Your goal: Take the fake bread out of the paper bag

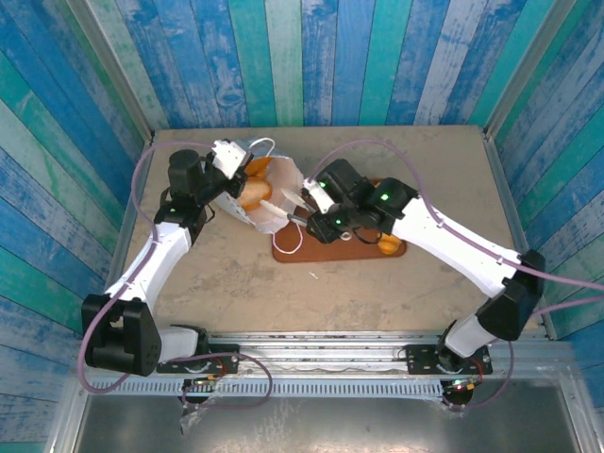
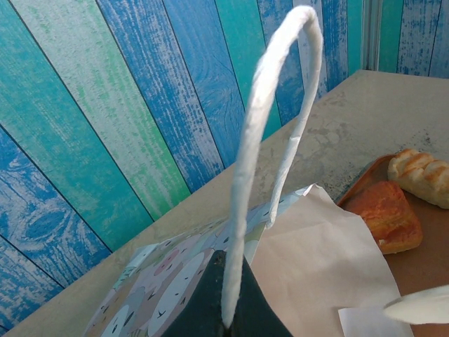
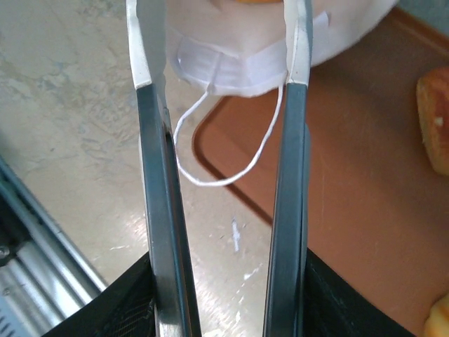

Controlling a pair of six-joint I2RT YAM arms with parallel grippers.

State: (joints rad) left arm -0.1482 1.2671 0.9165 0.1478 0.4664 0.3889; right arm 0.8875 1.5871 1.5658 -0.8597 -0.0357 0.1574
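The paper bag (image 1: pixel 274 203) lies tipped on its side at the back of the table, its mouth facing the right arm. Golden fake bread (image 1: pixel 252 193) shows inside it. My left gripper (image 2: pixel 231 317) is shut on one white cord handle (image 2: pixel 261 133), holding it up above the printed side (image 2: pixel 158 284). My right gripper (image 1: pixel 286 209) is open at the bag's mouth, with nothing between its fingers (image 3: pixel 151 105); the white rim (image 3: pixel 231 67) and the other cord handle (image 3: pixel 224 179) hang just ahead. Several pieces of bread (image 2: pixel 382 214) (image 2: pixel 424 175) lie on the tray.
A flat reddish-brown tray (image 1: pixel 326 253) lies under and right of the bag, with bread (image 1: pixel 387 245) on its right end. Blue-green plank walls enclose the back and sides of the table. Bare tabletop (image 1: pixel 236 283) lies in front of the tray.
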